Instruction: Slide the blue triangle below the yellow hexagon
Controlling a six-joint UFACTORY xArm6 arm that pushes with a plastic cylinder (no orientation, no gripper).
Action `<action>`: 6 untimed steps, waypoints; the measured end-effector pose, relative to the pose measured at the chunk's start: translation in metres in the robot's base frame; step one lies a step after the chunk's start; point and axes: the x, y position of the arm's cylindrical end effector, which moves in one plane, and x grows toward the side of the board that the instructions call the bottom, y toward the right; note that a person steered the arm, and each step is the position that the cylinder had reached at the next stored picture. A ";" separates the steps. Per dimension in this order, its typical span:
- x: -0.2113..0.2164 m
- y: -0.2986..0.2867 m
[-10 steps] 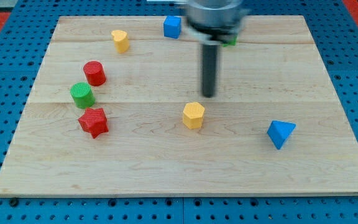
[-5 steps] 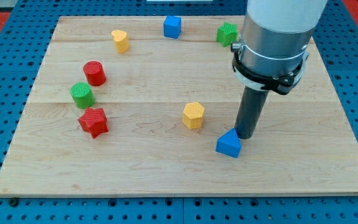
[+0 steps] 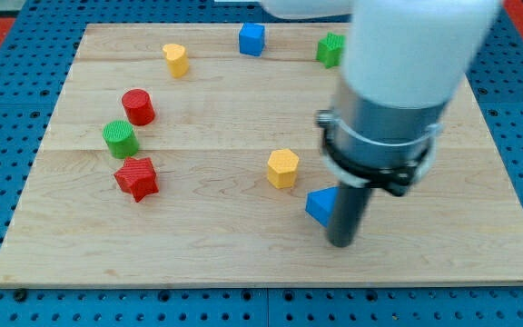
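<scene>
The blue triangle (image 3: 320, 205) lies on the wooden board (image 3: 198, 245), just right of and slightly below the yellow hexagon (image 3: 282, 168). My tip (image 3: 340, 242) rests on the board at the triangle's lower right, touching or nearly touching it; the rod hides the triangle's right part. The arm's grey and white body fills the view's upper right.
A red star (image 3: 136, 177), a green cylinder (image 3: 120, 139) and a red cylinder (image 3: 138, 106) stand at the left. A yellow block (image 3: 176, 59), a blue cube (image 3: 251, 39) and a green block (image 3: 330, 49) stand along the top edge.
The blue triangle has slid left across the board, from the far right to beside the yellow hexagon. My tip has moved across the board and now sits at the triangle's lower right.
</scene>
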 end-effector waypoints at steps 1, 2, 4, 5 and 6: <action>-0.010 -0.052; 0.027 -0.019; -0.007 0.052; -0.037 -0.052; -0.035 -0.070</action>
